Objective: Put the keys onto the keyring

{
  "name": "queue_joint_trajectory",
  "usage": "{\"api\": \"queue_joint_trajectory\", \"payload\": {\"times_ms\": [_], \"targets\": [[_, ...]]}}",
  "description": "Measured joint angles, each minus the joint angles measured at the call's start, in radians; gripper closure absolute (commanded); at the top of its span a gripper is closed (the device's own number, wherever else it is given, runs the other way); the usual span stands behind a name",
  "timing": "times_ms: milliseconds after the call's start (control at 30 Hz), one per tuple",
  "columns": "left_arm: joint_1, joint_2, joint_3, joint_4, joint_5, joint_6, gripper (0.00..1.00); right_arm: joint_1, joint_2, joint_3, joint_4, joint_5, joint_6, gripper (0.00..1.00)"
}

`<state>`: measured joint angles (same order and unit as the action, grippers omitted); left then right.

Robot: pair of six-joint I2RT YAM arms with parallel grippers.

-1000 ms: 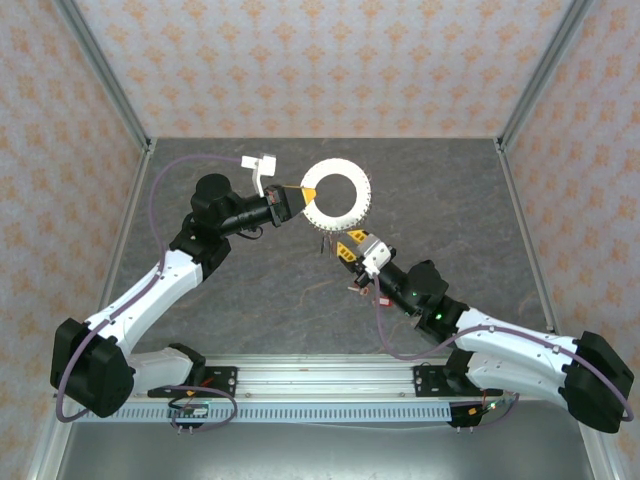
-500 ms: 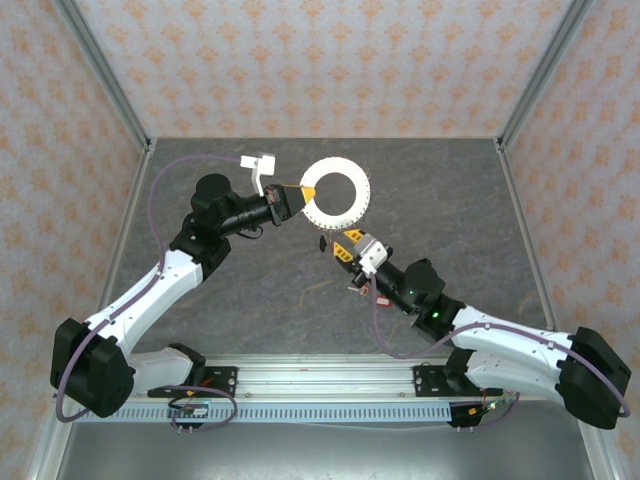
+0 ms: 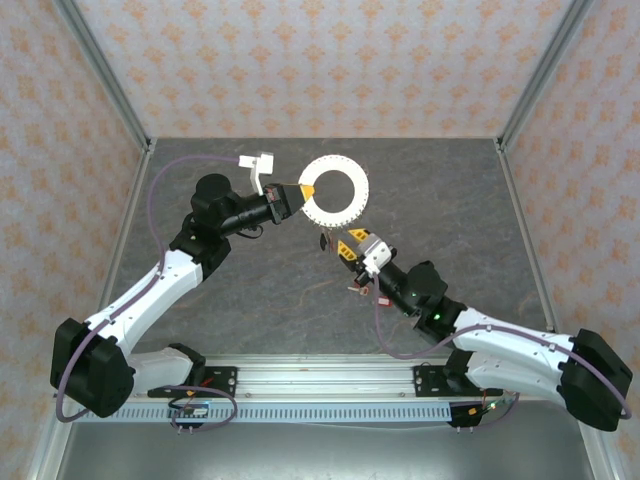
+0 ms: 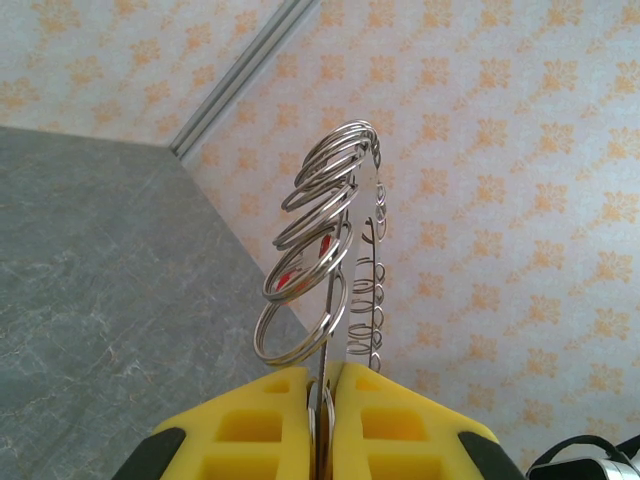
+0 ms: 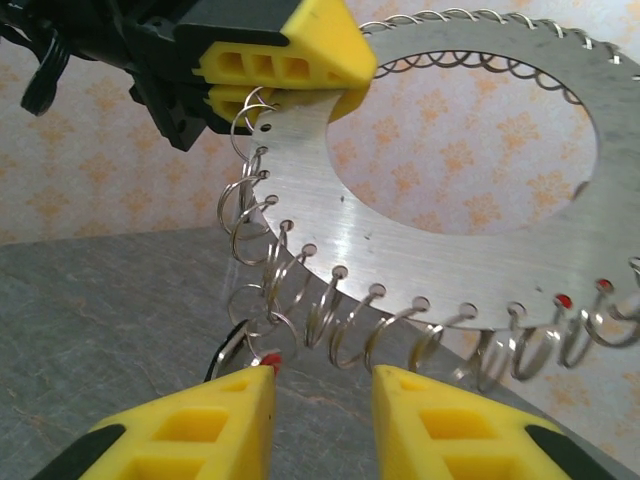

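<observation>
The keyring (image 3: pixel 352 212) is a flat grey metal disc with a big hole, fringed with wire split rings, and it is held up above the table. My left gripper (image 3: pixel 292 198) is shut on its left edge, and its yellow fingers (image 5: pixel 300 60) pinch the disc (image 5: pixel 420 240). In the left wrist view the disc (image 4: pixel 352 250) stands edge-on out of the gripper (image 4: pixel 328 375). My right gripper (image 5: pixel 325 385) is open just below the ring's lower rim, with nothing between its fingers. A key (image 5: pixel 228 350) with a black tag and a red bit hangs from a split ring by its left fingertip.
Small dark and red pieces (image 3: pixel 358 291) lie on the grey table (image 3: pixel 250 290) beside my right wrist. Patterned walls and metal posts close in the sides and back. The arm rail runs along the near edge.
The right gripper has shifted only slightly under the ring's lower rim. The left gripper and the ring have stayed still.
</observation>
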<state>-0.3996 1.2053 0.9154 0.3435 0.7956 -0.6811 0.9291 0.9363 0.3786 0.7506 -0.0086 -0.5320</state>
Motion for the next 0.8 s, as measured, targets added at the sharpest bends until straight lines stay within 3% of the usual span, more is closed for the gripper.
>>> {"api": "queue_joint_trajectory", "payload": {"times_ms": [433, 800], "targets": [[0.000, 0.000, 0.000, 0.000, -0.039, -0.003, 1.00, 0.000, 0.005, -0.008, 0.017, -0.059, 0.019, 0.70], [0.000, 0.000, 0.000, 0.000, -0.045, -0.008, 1.00, 0.000, 0.045, 0.020, 0.089, -0.032, 0.018, 0.70]]}}
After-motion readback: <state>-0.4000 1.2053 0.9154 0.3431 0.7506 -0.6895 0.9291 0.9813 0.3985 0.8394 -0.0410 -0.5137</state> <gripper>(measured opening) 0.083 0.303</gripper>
